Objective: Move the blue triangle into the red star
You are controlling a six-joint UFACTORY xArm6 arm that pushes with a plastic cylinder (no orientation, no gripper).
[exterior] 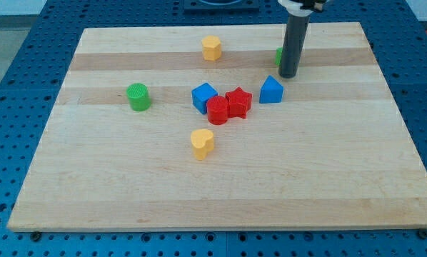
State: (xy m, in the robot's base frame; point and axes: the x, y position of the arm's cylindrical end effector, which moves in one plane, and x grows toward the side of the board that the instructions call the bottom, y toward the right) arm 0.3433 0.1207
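The blue triangle point(271, 90) lies right of the board's middle, a short gap to the right of the red star point(238, 101). The red star touches a red round block point(218, 111) on its lower left. My tip point(288, 74) stands just above and to the right of the blue triangle, close to it but apart. The rod rises from the tip to the view's top.
A blue cube point(204, 97) sits left of the red blocks, touching the red round block. A green cylinder point(138, 97) is at the left. A yellow block point(211, 48) is near the top, another yellow block point(202, 143) below the middle. A green block point(278, 56) is mostly hidden behind the rod.
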